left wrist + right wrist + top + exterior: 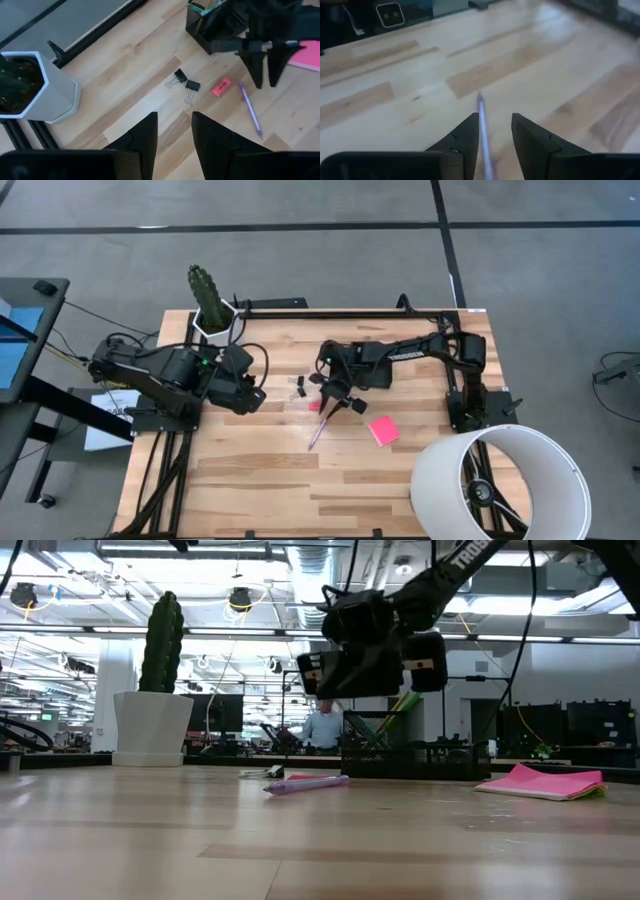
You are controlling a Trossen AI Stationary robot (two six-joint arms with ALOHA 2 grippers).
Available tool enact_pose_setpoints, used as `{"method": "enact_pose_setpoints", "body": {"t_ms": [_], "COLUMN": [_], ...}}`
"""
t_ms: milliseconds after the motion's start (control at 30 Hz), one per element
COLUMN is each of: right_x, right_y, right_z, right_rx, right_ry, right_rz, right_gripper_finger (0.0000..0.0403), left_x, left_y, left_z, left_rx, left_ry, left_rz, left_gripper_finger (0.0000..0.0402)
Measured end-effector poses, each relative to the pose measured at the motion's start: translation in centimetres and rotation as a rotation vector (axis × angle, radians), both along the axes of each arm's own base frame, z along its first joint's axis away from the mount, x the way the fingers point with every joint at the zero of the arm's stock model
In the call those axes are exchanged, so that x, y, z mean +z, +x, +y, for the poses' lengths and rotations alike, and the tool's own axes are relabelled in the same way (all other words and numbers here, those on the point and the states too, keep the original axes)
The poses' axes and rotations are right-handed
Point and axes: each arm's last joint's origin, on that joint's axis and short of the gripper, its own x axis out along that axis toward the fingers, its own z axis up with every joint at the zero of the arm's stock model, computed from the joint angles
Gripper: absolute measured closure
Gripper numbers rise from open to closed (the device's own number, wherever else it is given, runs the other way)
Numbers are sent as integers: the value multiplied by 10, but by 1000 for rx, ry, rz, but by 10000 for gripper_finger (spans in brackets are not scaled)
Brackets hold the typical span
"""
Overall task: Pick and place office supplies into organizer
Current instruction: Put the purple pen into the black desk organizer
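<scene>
While the right fingers (pixel 338 397) hang well above the bench (pixel 260 480), a thin purple pen (pixel 318 430) lies flat under them. The fingers are a little apart and hold nothing; the pen shows in the gap between them. Two black clips (pixel 184 82) and a small pink eraser (pixel 220 86) lie close by. A square pink pad (pixel 383 430) sits near the pen. The black organizer (pixel 415 758) holds green things. The left fingers (pixel 174 131) wait near the cactus pot (pixel 215 320), a little apart, holding nothing.
</scene>
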Motion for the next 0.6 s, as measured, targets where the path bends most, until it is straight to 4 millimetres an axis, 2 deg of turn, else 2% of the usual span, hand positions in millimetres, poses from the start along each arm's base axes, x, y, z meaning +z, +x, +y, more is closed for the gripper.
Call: {"method": "enact_pose_setpoints", "body": {"t_ms": [167, 433, 600], "right_x": [-14, -63, -80], "right_y": [0, 13, 20], "right_z": [8, 23, 21], "right_rx": [20, 0, -38], "right_ry": [27, 38, 49], "right_rz": [-3, 77, 65], "right_gripper_finger": [295, 295, 295], "left_x": [0, -1, -1], "left_y": [0, 0, 0], "left_z": [1, 1, 1], "left_rx": [5, -12, -21], "left_ry": [14, 27, 31], "left_rz": [3, 17, 25], "left_gripper_finger": [288, 288, 288]}}
